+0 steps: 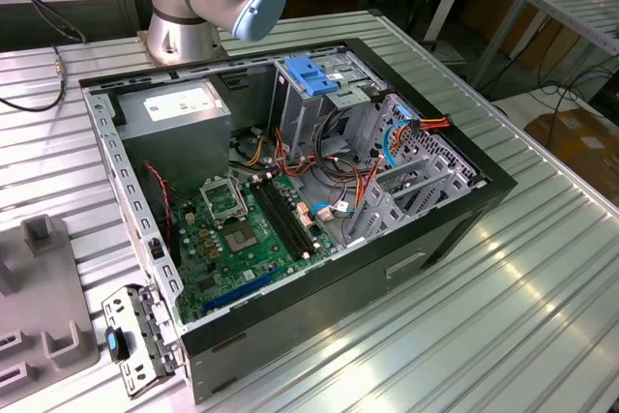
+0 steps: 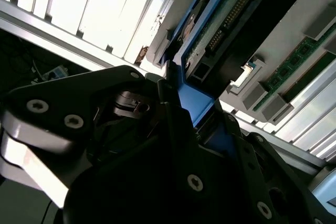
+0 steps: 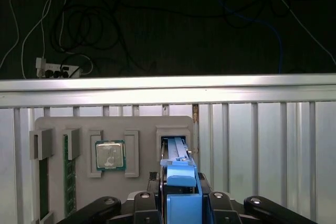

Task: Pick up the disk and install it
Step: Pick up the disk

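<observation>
**Gripping the disk at the tray slot**

Notes black two-finger gripper (image 3: pixel 181 196) clamped on flat rectangular silver-metal disk edged by blue plastic carrier frame (image 3: pixel 181 174). Reads fingers (image 2: pixel 167 109) as drawn in narrow, pressing the frame from both sides, with nothing else between. Finds disk on edge at a slot of the pale grey plastic fixture tray (image 3: pixel 142 124), near a square silver processor chip (image 3: pixel 110 156) and a long green memory stick (image 3: pixel 67 179) in neighbouring pockets. Cannot tell seated from slightly raised. Puts tray at the exterior view's left, near the open black tower computer case (image 1: pixel 426 258).

Judges likely risks:
- binding in the slot from a tilted pull, dragging the tray along
- slipping from a hold on smooth plastic alone
- flexing the thin frame under squeeze
- snagging the coloured cable bundle (image 1: pixel 338 181) beside the silver metal drive cage with wide blue handle (image 1: pixel 314 79)
</observation>
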Controlling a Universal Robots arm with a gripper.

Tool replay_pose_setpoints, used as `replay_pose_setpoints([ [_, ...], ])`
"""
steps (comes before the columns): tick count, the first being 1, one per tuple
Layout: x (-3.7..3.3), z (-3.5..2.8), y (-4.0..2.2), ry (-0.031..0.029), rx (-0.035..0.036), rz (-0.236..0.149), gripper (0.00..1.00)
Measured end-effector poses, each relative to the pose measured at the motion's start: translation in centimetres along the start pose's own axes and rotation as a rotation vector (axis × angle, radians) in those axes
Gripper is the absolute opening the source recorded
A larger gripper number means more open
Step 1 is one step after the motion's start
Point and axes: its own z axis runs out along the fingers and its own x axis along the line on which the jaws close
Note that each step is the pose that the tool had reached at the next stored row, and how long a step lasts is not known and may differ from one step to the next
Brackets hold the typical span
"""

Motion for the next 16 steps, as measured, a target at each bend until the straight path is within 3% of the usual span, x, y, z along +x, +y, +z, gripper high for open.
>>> replay_pose_setpoints([
  [6, 0.0, -0.31, 0.0, 0.0, 0.0001, 0.0, 0.37],
  [14, 0.03, -1.86, -0.01, 0.0, 0.0001, 0.0, 0.37],
  [16, 0.04, -2.51, -0.02, 0.0, 0.0, 0.0, 0.37],
])
